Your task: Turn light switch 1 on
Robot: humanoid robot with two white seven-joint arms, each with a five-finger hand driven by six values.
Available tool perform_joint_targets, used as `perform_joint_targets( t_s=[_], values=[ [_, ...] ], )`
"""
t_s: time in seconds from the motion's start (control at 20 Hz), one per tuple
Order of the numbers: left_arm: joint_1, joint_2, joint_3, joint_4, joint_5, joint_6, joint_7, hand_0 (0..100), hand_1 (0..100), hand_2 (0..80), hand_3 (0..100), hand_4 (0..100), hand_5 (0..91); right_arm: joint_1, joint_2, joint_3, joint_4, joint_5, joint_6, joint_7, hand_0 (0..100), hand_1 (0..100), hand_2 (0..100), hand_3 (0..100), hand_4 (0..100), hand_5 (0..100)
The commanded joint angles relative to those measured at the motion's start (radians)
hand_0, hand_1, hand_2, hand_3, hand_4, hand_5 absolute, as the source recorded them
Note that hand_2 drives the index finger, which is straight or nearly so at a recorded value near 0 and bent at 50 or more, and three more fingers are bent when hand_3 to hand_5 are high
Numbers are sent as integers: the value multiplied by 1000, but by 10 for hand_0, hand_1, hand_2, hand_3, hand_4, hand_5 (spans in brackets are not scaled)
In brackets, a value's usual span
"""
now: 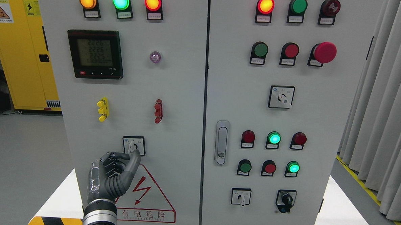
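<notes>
Low on the left cabinet door (172,131), the left robot hand (111,176) is reaching up. Its extended finger is touching the rotary selector switch (133,145) (other fingers curling loosely, gripping nothing).

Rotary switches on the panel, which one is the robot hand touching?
The rotary switch on the left door, above the warning triangle; the left robot hand reaches it. The others are on the right door.

Panel doors (184,91) were noted pale grey. Top lamps (120,1) glowed amber, green, red. The warning triangle (146,191) was outlined red. The side cabinet (20,57) was painted yellow. The left hand (111,176) appeared dark grey.
</notes>
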Motion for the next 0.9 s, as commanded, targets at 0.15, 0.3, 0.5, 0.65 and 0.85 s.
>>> perform_joint_targets(
  t_s=[0.15, 0.3, 0.5, 0.65, 0.85],
  values=[
    [-14, -4, -2, 18, 0, 0, 0, 237, 666, 594, 902, 899, 874, 0, 0, 0, 0, 0, 0, 1, 0, 500, 40, 0, 0, 0],
    [-14, -4, 0, 18, 0, -1, 3, 235, 660, 594, 901, 899, 874, 0, 0, 0, 0, 0, 0, 1, 0, 500, 40, 0, 0, 0],
    [-14, -4, 2, 15, 0, -1, 9, 240, 655, 594, 899, 899, 874, 0, 0, 0, 0, 0, 0, 1, 0, 500, 40, 0, 0, 0],
    [-16, -4, 6, 15, -2, -3, 9, 245, 652, 595, 899, 898, 874, 0, 0, 0, 0, 0, 0, 1, 0, 500, 40, 0, 0, 0],
    [-15, -3, 6, 15, 0, -3, 9, 250, 650, 595, 898, 898, 875, 0, 0, 0, 0, 0, 0, 1, 0, 500, 40, 0, 0, 0]
  ],
)
